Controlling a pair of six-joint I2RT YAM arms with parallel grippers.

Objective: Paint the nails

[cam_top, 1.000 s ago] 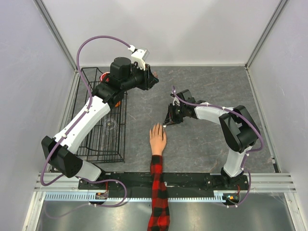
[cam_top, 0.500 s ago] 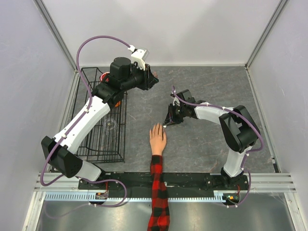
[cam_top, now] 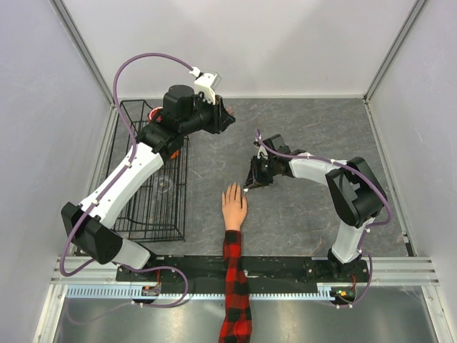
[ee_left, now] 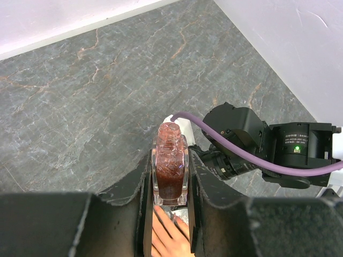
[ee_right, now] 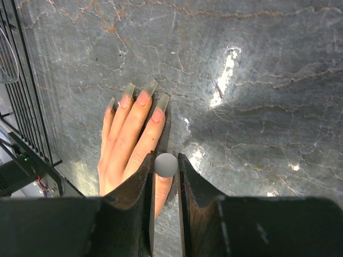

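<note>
Nails (ee_right: 143, 96), right wrist view: long, on four fingers of the hand (ee_right: 126, 150), which lies flat, palm down, on the table (ee_right: 257, 80), so they face up and are reachable. Over the hand's right edge the right gripper (ee_right: 165, 160) is clamped on a small grey round cap (ee_right: 166, 165), seen end-on. My read: brush cap, held vertical so the tip points down; the brush itself is hidden. The basket (ee_right: 24, 91) wires sit left of the hand, out of the path

Left wrist view: the left gripper (ee_left: 170, 179) is closed on the bottle (ee_left: 170, 171), upright, neck open, red-brown polish inside. It's held level and high, probably so nothing spills and the brush can re-dip. The right arm (ee_left: 252, 144) is below it

Top view: hand mid-table, sleeve (cam_top: 234, 286) running back between the bases. The right gripper is at the fingertips and the left one is well apart, toward the far end. Nothing blocks the nails; can't tell if any is coated
</note>
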